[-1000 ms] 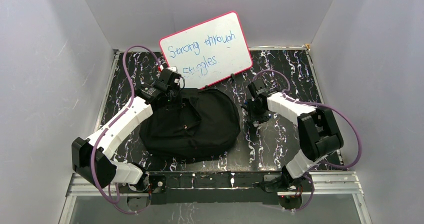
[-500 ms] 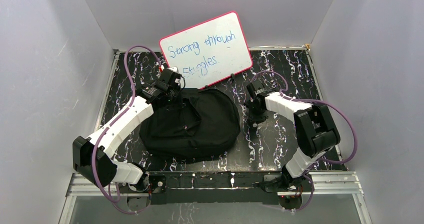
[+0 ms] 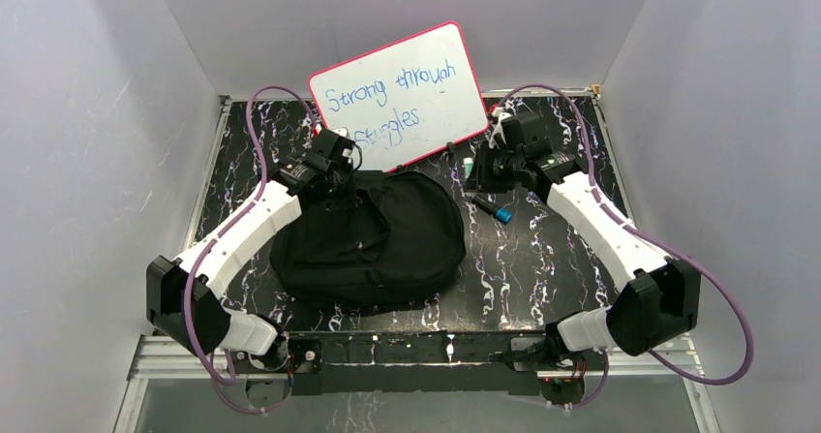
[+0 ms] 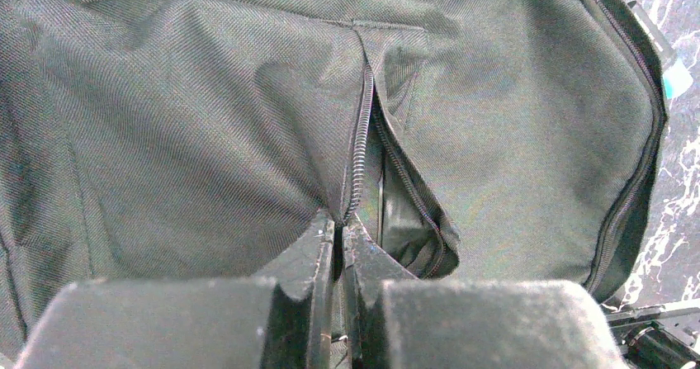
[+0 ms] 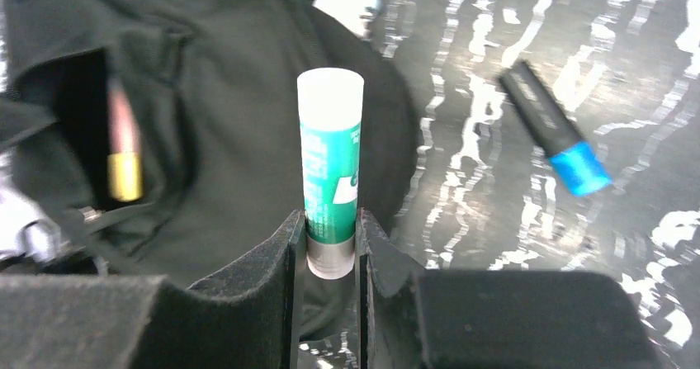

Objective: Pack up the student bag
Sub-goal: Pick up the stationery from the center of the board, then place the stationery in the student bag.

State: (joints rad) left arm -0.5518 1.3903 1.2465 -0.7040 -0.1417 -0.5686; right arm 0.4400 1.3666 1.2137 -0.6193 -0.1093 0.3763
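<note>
**A:** Why's the left claw (image 4: 338, 245) parked on the bag (image 3: 368, 239)?

**B:** I've got it pinched tight on the fabric right at the zipper, I reckon to keep that pocket gaping. The bag's lying flat mid-table (image 3: 542, 268), long axis roughly left to right, opening on top near the middle.

**A:** And the right claw (image 5: 330, 237)?

**B:** Gripping a green tube (image 5: 330, 163) by its base, white cap aimed toward the bag. The blue marker (image 5: 555, 142) lies loose nearby.

student bag (image 3: 368, 239) at table (image 3: 542, 268) centre, whiteboard (image 3: 402, 94) behind it, marker (image 3: 489, 205) right of bag, tube (image 5: 330, 163) raised behind marker
</note>
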